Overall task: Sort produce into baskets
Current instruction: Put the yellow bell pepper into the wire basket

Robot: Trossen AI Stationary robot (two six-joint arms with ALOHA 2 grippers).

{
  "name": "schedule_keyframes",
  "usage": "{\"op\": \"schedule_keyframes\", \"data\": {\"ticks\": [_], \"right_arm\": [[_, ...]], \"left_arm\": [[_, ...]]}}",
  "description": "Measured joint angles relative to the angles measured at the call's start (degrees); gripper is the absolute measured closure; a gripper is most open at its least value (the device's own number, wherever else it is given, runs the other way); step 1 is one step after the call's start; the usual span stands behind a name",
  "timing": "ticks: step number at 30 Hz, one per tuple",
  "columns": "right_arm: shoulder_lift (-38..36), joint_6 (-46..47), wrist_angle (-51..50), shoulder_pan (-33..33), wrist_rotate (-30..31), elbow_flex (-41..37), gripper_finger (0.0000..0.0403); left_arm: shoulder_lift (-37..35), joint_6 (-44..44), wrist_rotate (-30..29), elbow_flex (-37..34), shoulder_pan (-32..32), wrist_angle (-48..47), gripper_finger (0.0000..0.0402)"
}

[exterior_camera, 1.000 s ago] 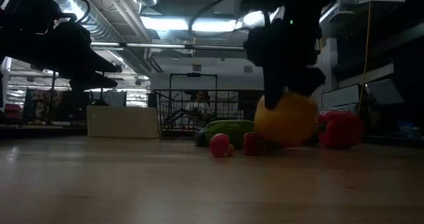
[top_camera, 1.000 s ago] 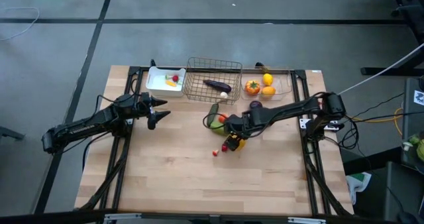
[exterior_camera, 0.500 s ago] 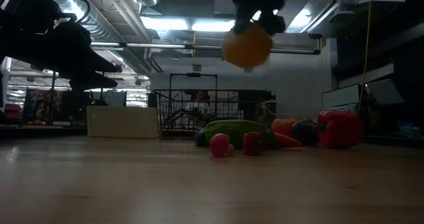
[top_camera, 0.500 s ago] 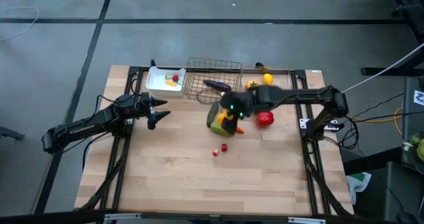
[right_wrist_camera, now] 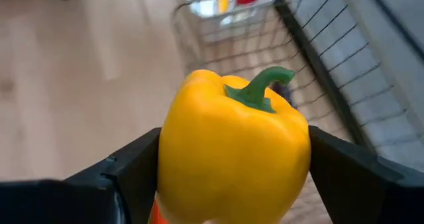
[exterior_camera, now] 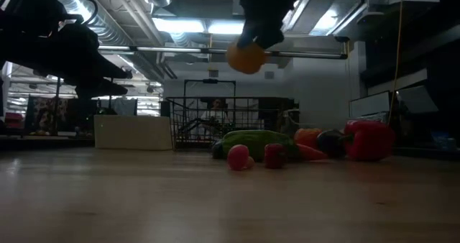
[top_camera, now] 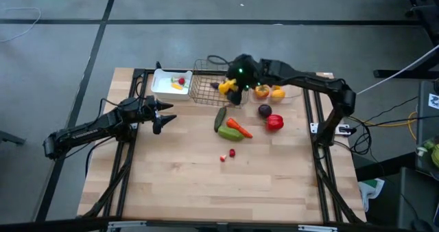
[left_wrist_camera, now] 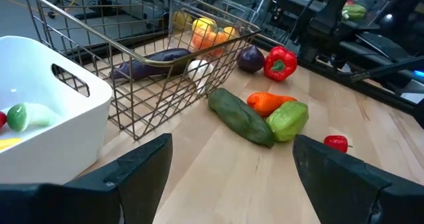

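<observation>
we are looking down on a light wooden table [top_camera: 206,184] that is sitting on a grey floor [top_camera: 206,40] crossed by dark lines. black frame rails [top_camera: 127,170] are running along the table's two sides. cables [top_camera: 391,119] are trailing off beside the table on the right, and a white cable [top_camera: 17,16] is lying on the floor at far left. in the low view, ceiling lights [exterior_camera: 208,27] are glowing among pipes [exterior_camera: 136,13].

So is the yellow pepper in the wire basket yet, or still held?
Still held. The right pincer grips the yellow pepper in the air above the wire basket, not yet released.
</observation>
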Motion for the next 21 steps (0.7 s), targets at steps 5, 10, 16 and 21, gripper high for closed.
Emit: {"op": "schedule_keyframes", "data": {"ticks": [5, 10, 16, 21], "right_arm": [[2.7, -4.25, 2.42, -4.13, -0.55, 0.0, 0.0077], [6.75, -5.51, 4.61, -6.84, -2.39, -0.02, 0.0077], [11.54, -5.53, 6.0, -8.32, -2.88, -0.04, 0.0077], [14.09, -5.52, 7.08, -8.19, -1.98, -0.04, 0.0077]], "left_arm": [[0.26, -0.22, -0.2, 0.0, 0.0, -0.01, 0.0092], [0.39, -1.83, -0.22, -0.01, 0.0, -0.02, 0.0092], [0.42, -2.64, -0.31, -0.01, 0.01, -0.02, 0.0092], [0.42, -4.37, -0.38, -0.01, 0.02, -0.02, 0.0092]]}}
